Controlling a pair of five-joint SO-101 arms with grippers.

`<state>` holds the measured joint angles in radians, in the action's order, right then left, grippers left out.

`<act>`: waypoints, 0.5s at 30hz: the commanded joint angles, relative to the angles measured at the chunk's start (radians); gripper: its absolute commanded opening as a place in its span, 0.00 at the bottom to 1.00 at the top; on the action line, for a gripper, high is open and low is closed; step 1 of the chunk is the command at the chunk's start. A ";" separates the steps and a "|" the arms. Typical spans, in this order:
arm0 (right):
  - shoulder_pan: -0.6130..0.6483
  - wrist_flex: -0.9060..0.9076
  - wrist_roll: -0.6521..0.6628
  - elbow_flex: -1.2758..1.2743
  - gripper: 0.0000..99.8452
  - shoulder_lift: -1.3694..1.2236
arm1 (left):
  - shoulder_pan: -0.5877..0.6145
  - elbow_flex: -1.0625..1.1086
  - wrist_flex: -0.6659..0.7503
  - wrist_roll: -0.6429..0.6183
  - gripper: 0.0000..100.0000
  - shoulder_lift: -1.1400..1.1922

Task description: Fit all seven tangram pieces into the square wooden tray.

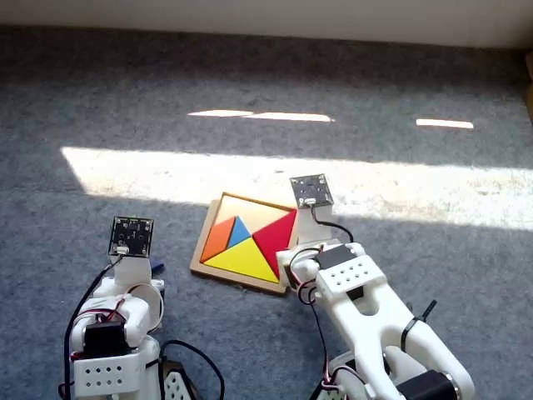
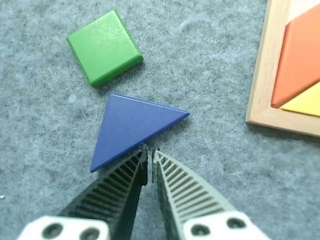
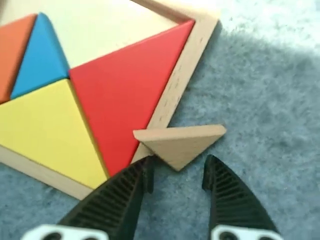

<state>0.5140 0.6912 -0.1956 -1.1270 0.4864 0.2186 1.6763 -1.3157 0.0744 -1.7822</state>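
Observation:
The square wooden tray lies on the carpet between the two arms. It holds a red triangle, a yellow triangle, a light blue triangle and an orange piece; its far part is bare wood. A plain wooden triangle lies half on the tray's rim and half on the carpet, one corner between the fingertips of my open right gripper. My left gripper is shut, its tips against the edge of a dark blue triangle. A green square lies just beyond that.
Grey carpet covers the whole floor, with a sunlit band beyond the tray. The tray's corner is close beside the dark blue triangle. Open carpet lies left of the green square and behind the tray.

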 commanded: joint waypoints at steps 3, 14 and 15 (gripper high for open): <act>0.016 0.012 -0.106 0.012 0.28 0.008 | 0.013 0.019 -0.008 0.006 0.04 -0.041; 0.016 0.013 -0.107 0.082 0.28 0.010 | 0.013 0.019 -0.008 0.006 0.04 -0.041; 0.021 0.013 -0.107 0.087 0.28 0.010 | 0.013 0.019 -0.008 0.006 0.04 -0.041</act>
<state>0.5171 0.6974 -0.2908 -1.1116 0.4849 0.2186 1.6763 -1.3157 0.0744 -1.7822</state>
